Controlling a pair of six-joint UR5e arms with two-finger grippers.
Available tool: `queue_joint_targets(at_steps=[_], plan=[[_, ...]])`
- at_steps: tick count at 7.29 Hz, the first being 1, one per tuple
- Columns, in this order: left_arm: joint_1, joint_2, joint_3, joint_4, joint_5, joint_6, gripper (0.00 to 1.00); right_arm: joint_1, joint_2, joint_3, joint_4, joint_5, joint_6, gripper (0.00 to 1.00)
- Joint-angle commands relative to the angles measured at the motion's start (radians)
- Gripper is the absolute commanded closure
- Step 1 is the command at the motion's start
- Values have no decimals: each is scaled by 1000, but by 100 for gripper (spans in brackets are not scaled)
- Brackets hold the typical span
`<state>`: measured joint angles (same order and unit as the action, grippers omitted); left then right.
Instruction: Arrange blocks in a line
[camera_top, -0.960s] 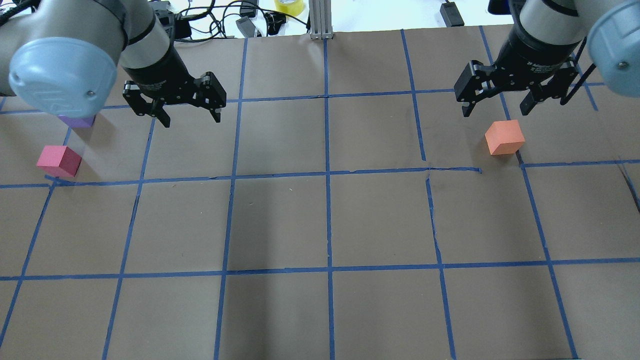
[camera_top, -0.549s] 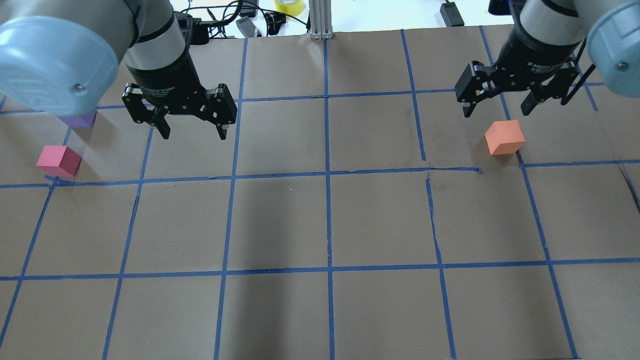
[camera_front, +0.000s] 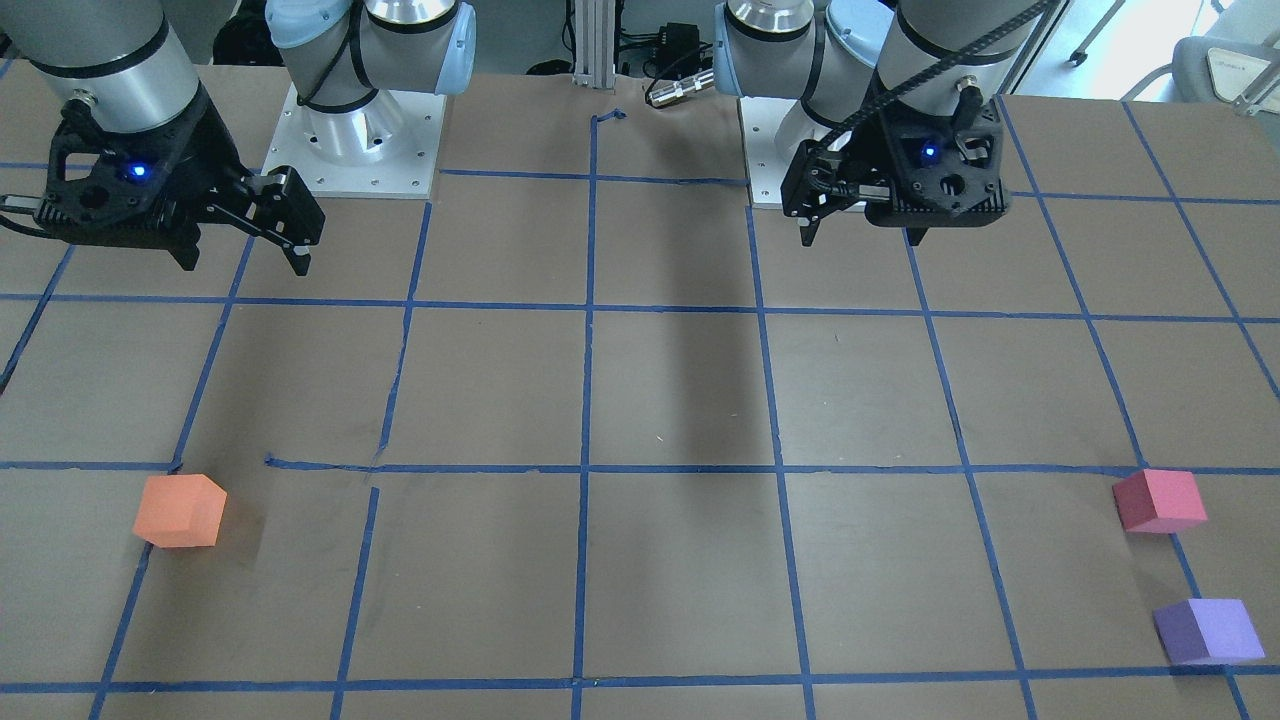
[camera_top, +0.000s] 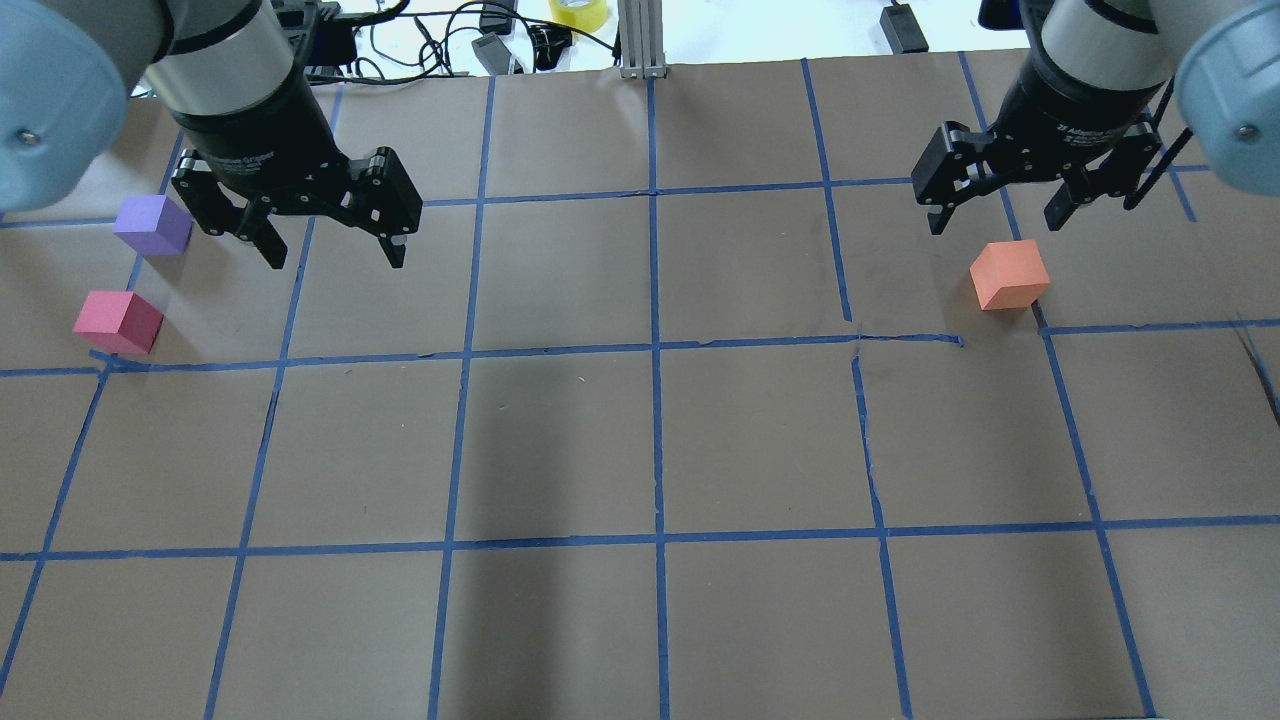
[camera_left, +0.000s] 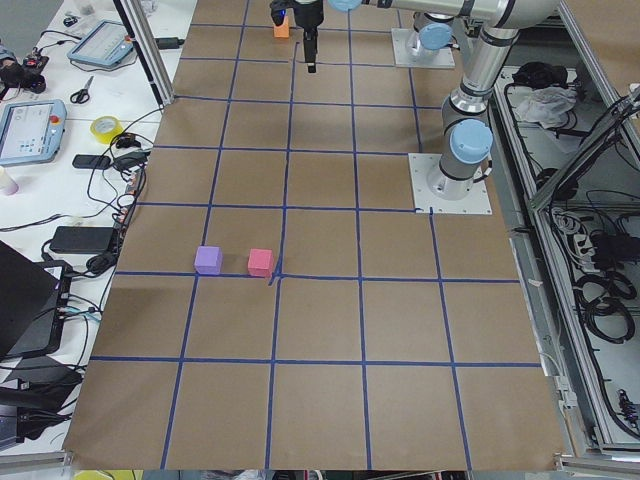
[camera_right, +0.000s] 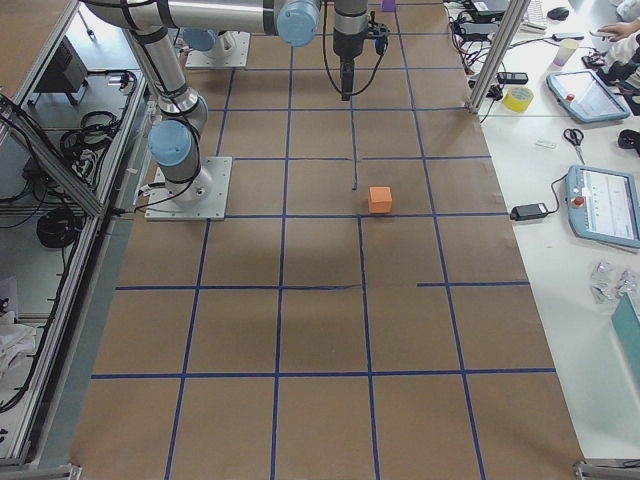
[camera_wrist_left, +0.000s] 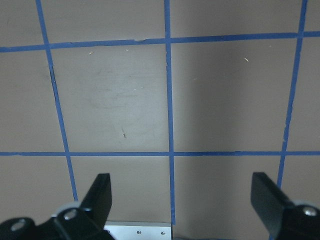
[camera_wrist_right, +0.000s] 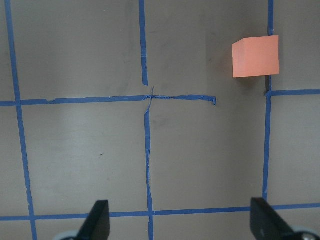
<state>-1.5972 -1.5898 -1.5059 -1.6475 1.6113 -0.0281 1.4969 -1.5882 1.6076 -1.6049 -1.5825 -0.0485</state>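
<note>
**Front-facing view:** Two arms hang over a table (camera_front: 680, 400) papered in brown and ruled into squares by blue tape (camera_front: 590, 468). The left gripper (camera_front: 860, 236) and right gripper (camera_front: 245, 262) hover with jaws apart, holding nothing. The orange block (camera_front: 180, 510) sits alone toward the robot's right end. The red-pink block (camera_front: 1158, 500) and purple block (camera_front: 1205, 631) lie near each other, not touching, toward the left end, with the purple one closer to the operators' edge.

**Overhead view:** The left gripper hangs high up, far from the purple block. Cables (camera_top: 440, 30) and a yellow tape roll (camera_top: 579, 11) lie on the white bench beyond the operators' edge.

**Left side view:** Both arm bases stand on metal plates (camera_left: 452, 185) along the robot-side edge. A teach pendant (camera_left: 30, 130) and scissors (camera_left: 82, 92) rest on the bench.

**Right side view:** A second pendant (camera_right: 605, 205) lies past the operators' edge, and cable bundles (camera_right: 60, 220) sit below the robot-side edge.

**Left wrist view:** The fingers (camera_wrist_left: 100, 195) stand wide apart over bare paper and tape lines.

**Right wrist view:** The fingers (camera_wrist_right: 97, 220) are spread likewise. The orange block lies ahead and off to one side, beside a torn tape crossing (camera_wrist_right: 150, 97).
</note>
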Motion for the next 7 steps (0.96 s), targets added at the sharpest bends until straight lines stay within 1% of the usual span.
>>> queue_joint_targets(at_steps=[1,3,5,7], plan=[[22,7,-49,165,-22,37,0,-1,1,0,-1,9,-1,0],[25,28,-66,164,-16,19,0,0,5,0,-1,6,-1,0],[32,28,-74,169,-21,20,0,0,8,0,-7,-4,1,0],[45,28,-71,167,-21,36,0,-20,36,2,-10,-19,-13,0]])
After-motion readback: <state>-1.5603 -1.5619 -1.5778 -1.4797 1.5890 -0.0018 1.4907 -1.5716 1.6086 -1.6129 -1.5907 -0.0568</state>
